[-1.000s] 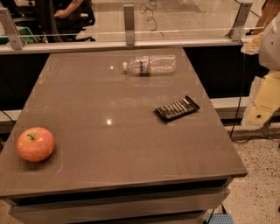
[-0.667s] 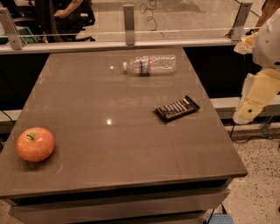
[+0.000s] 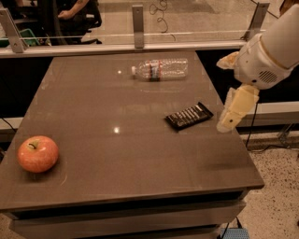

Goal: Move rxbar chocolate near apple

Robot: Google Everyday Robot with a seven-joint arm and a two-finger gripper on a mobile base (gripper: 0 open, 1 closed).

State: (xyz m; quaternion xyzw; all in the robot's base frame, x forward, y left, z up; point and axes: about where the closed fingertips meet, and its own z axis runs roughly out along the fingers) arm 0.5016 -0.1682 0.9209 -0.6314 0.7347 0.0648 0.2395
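A: Furniture recorded?
B: A grey-brown table (image 3: 140,158) fills centre frame; a glass partition (image 3: 201,18) on metal posts is seen along the top.
A: Floor, light?
B: Speckled floor (image 3: 280,205) lower right; a glare spot (image 3: 116,130) is reflected mid-tabletop. The gripper (image 3: 225,124) is noted at the table's right edge.

This looks like an office or lab test area, not a home: the end effector (image 3: 236,109) hangs just off the right edge of a plain grey-brown worktop (image 3: 117,158), and behind it and to its left runs a low glass partition (image 3: 196,18) held by metal posts (image 3: 137,25). Beyond the glass, far to the end effector's left, a person (image 3: 74,9) sits in a black office chair (image 3: 91,18) near a green crate (image 3: 25,37), loose cables (image 3: 161,14) trail there, and below the end effector lies a speckled floor (image 3: 280,205)
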